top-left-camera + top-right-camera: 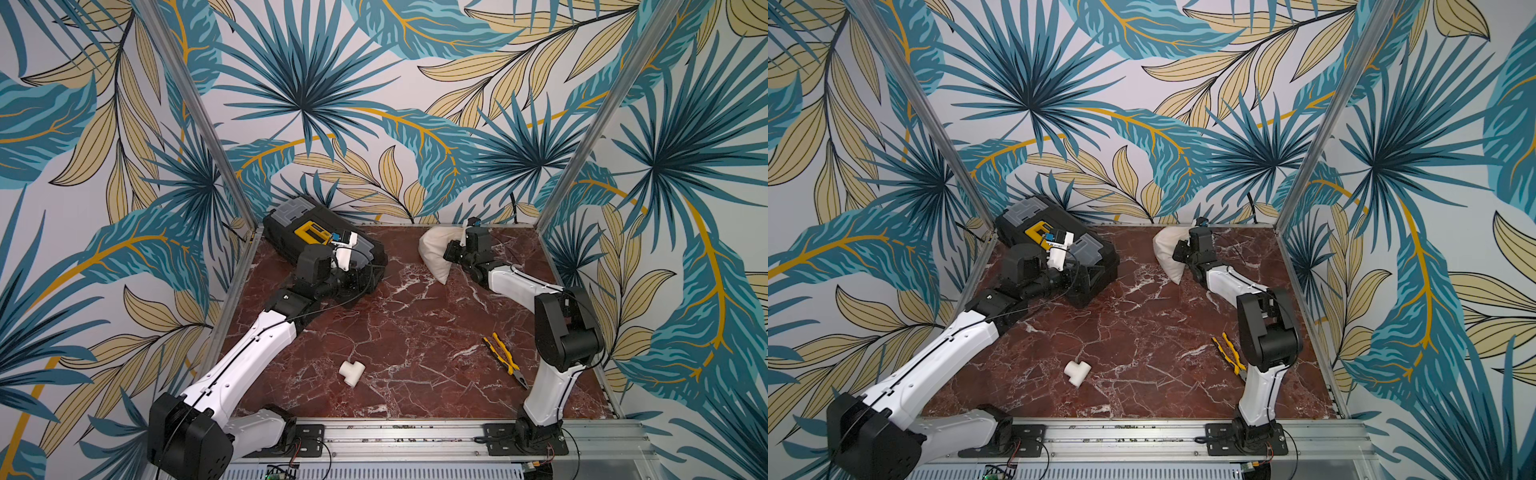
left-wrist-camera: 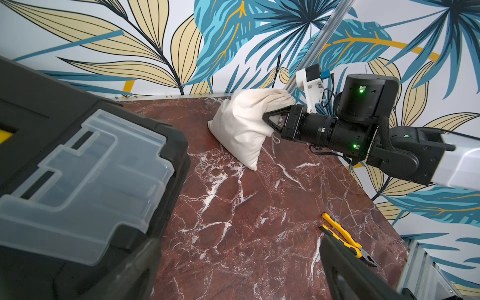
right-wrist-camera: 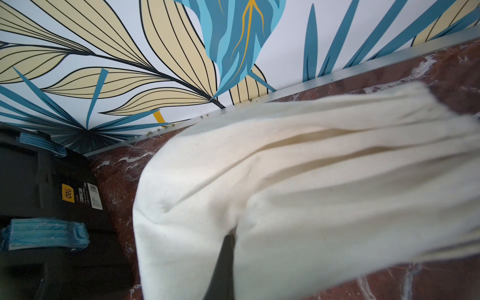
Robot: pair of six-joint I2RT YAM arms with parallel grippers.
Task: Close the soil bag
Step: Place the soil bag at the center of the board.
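Showing one soil bag (image 2: 241, 122), seemingly pinched by right fingers (image 2: 276, 112); one toolbox (image 2: 78, 181).

The slumped soil bag (image 1: 1163, 249) touches the tip of the right arm (image 1: 1225, 276).

Cream soil bag (image 2: 241, 124); red-brown, white-veined table (image 1: 415, 324); black toolbox (image 1: 286, 239).

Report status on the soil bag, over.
Left tool open over toolbox. Right tool pinched shut on soil bag, neck gathered. Pliers, pipe fitting well apart.
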